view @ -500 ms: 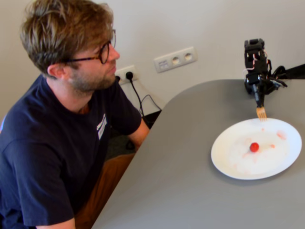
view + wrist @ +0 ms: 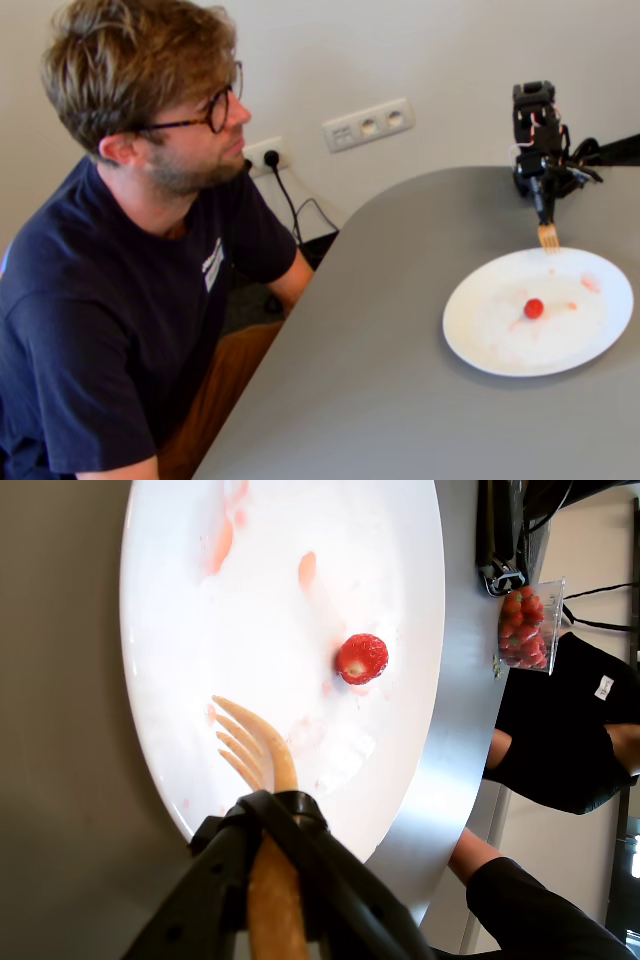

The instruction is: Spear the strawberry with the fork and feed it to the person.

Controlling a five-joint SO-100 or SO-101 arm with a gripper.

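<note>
In the fixed view, the person (image 2: 150, 230) sits at the far left, beside the grey counter (image 2: 380, 350), head turned in profile toward the right, wearing glasses and a navy T-shirt. Behind him on the wall are sockets (image 2: 367, 124), one with a black plug and cable. Further right, a white plate (image 2: 480, 340) lies on the counter, marked with pale red smears, and the strawberry (image 2: 534, 308) rests near its middle. Above the plate's far rim the black hand (image 2: 544, 212) points down, pressed together on the handle of the fork (image 2: 548, 237), whose tines hang just over the rim, apart from the strawberry. In the wrist view, the fork (image 2: 262, 780) juts from the black clamp over the plate (image 2: 180, 630), with the strawberry (image 2: 361, 658) to the right of the tines, untouched. At the right edge stands a clear tub of strawberries (image 2: 525, 625).
</note>
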